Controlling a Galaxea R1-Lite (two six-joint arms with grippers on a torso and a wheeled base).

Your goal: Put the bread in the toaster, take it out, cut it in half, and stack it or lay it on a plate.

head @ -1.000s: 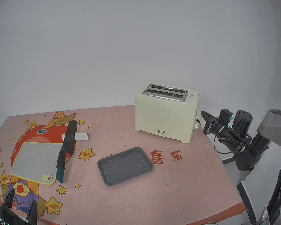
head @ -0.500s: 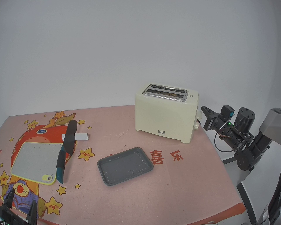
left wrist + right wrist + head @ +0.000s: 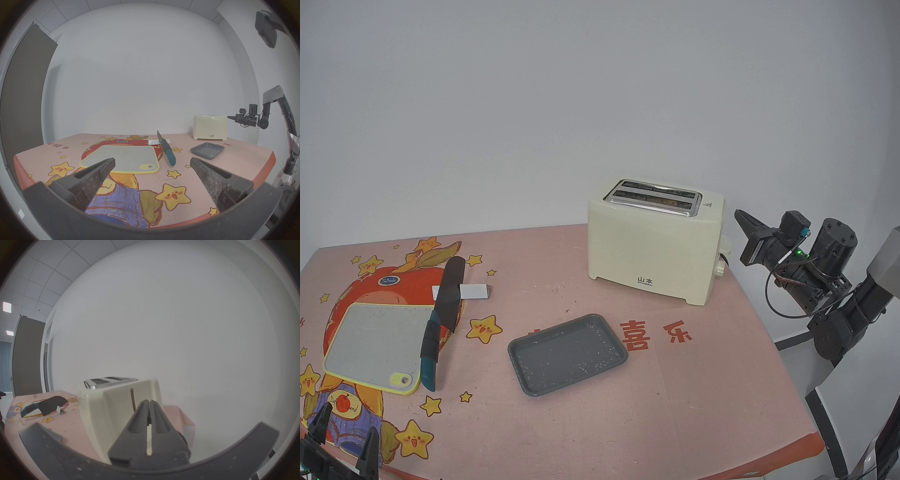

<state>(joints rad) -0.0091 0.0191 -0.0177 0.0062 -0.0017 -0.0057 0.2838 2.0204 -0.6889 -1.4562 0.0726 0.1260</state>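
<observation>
Sitting on your table, the toaster has its lever end turned toward the right arm, with the bread apparently sunk in a slot. Board, tray and knife lie to its left — likely staged for cutting and plating. Your right gripper hangs just off that lever end, fingers pressed together, holding nothing. Your left gripper sits low at the near edge — spread wide, empty.

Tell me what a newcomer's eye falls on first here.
The cream toaster stands at the far right of the table, with the shut right gripper poised just off its right end. Next come the dark knife, lying along the right edge of the cutting board on the left, and the grey tray mid-table.
</observation>
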